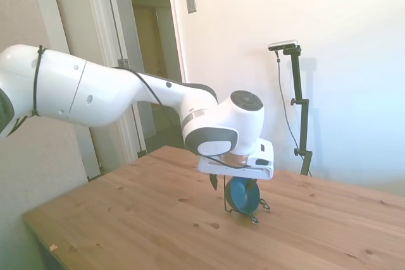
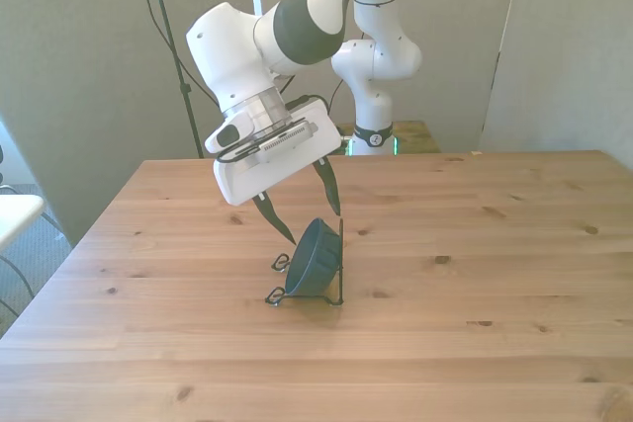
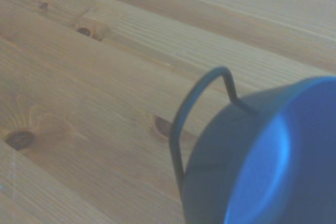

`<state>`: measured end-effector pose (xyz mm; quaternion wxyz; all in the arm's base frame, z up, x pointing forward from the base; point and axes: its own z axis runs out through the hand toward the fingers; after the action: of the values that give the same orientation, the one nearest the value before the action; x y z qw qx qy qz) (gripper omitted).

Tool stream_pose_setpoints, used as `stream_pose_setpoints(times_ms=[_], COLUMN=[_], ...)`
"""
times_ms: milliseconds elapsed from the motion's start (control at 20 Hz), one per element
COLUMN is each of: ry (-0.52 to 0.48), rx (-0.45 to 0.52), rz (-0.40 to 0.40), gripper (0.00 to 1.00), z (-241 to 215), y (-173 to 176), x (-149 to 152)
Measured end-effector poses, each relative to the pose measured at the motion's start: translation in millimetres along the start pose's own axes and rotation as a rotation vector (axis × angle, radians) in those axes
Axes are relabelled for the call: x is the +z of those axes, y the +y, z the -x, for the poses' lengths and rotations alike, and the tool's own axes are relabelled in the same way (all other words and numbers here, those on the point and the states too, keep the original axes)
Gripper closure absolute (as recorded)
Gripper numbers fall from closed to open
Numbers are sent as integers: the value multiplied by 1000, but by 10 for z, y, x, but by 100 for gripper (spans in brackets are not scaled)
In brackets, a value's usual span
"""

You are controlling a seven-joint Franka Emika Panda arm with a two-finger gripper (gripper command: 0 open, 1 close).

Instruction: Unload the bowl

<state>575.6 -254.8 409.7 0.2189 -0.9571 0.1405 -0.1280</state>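
Note:
The dark teal-blue bowl [image 2: 315, 260] stands on its edge in a thin black wire stand [image 2: 280, 293] near the middle of the wooden table [image 2: 495, 284]. My gripper [image 2: 313, 227] hangs tilted just above the bowl's upper rim, open, with one dark finger on each side of the rim and nothing held. In the side view the bowl [image 1: 244, 196] sits right below the gripper [image 1: 231, 184], and both fingers are visible. The wrist view shows the bowl [image 3: 262, 166] from close by, with a loop of the wire stand [image 3: 185, 114] against it.
Bare wooden tabletop [image 1: 139, 219] spreads all around the stand. A white object [image 2: 14, 214] sits off the table at the front view's left. A wall and a doorway [image 1: 149, 61] lie beyond the table in the side view.

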Motion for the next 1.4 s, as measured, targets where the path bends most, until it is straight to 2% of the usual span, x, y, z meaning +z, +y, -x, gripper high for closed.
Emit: stream_pose_setpoints(times_ms=[650, 1400], ry=[-36, -56], rx=[-128, -165], rz=[-54, -86], gripper=[100, 100], z=[-22, -112], y=[-65, -10], x=[3, 89])
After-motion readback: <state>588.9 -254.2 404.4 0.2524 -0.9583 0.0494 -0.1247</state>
